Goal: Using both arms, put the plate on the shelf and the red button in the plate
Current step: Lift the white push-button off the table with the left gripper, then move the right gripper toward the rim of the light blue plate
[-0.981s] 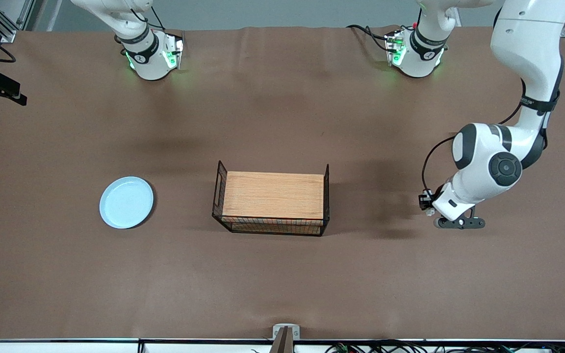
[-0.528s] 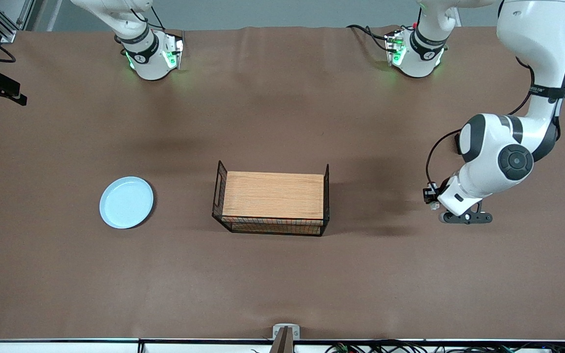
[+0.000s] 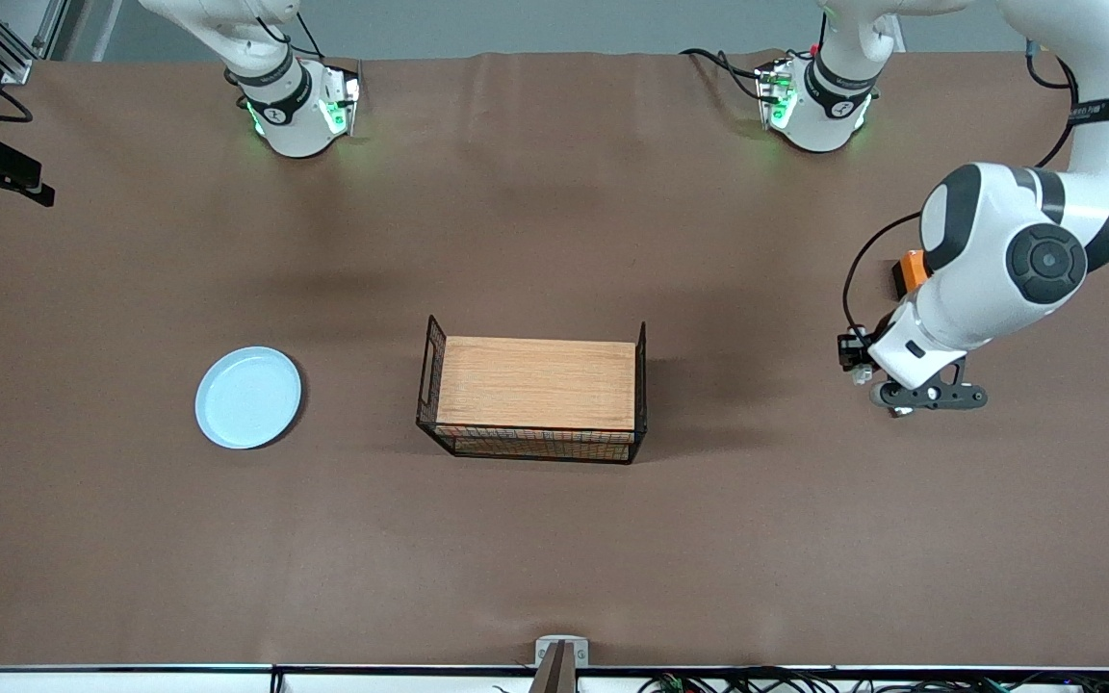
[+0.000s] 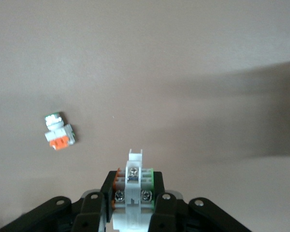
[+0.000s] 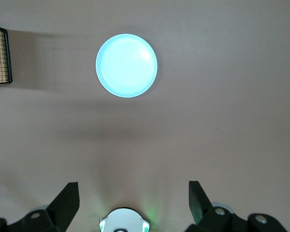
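The pale blue plate (image 3: 248,397) lies on the table toward the right arm's end, beside the wire basket; it also shows in the right wrist view (image 5: 126,65). My left gripper (image 3: 928,397) is shut on a small white switch part with screws, an orange side and a green side, which I take for the red button (image 4: 135,180); its red cap is hidden. It hangs over bare table toward the left arm's end. My right gripper (image 5: 134,200) is open and empty, high above its own base, at the left edge of the front view.
The wooden-topped wire basket (image 3: 535,380) stands mid-table. A similar white part with an orange block (image 4: 59,134) lies on the table near my left gripper. An orange box (image 3: 911,271) shows partly beside the left arm's wrist.
My left gripper has moved with the white part away from the basket toward the left arm's end and its base, uncovering the orange box. The plate and basket have not moved.
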`<state>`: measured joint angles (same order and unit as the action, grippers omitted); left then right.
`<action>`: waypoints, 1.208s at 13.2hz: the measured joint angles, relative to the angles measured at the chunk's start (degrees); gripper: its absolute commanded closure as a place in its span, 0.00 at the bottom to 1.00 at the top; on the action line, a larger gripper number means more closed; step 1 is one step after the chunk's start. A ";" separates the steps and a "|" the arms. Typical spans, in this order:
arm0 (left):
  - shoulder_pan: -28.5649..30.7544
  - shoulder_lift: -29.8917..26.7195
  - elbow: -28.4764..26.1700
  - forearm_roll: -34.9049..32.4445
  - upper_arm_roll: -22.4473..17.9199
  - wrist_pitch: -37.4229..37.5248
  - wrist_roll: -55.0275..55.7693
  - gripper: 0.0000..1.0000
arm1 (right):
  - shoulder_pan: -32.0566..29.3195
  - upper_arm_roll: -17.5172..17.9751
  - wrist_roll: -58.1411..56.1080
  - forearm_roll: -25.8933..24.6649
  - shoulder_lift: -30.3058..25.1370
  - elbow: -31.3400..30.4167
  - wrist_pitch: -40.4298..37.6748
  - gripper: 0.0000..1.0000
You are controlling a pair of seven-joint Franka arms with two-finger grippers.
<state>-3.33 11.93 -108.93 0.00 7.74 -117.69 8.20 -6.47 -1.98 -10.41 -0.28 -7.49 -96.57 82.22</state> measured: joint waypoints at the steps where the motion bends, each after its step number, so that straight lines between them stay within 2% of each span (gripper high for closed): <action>1: -0.06 -0.56 1.33 0.00 1.06 2.31 1.68 0.78 | 0.07 0.10 0.00 0.01 0.00 0.00 -0.01 0.00; 5: -0.26 -0.97 6.26 0.00 5.69 6.32 8.86 0.78 | 1.28 0.75 -0.01 0.04 0.00 -0.01 -0.02 0.00; 8: -0.37 -0.97 7.35 0.00 8.25 7.32 12.74 0.78 | 1.76 0.75 -0.01 0.04 0.00 -0.01 -0.03 0.00; 16: -0.62 -0.92 7.62 0.00 9.33 7.37 14.59 0.78 | 1.75 0.67 -0.01 0.04 0.00 -0.02 -0.04 0.00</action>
<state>-3.94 11.00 -101.31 0.00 17.07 -110.32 22.78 -4.73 -1.31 -10.42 -0.24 -7.49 -96.58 82.18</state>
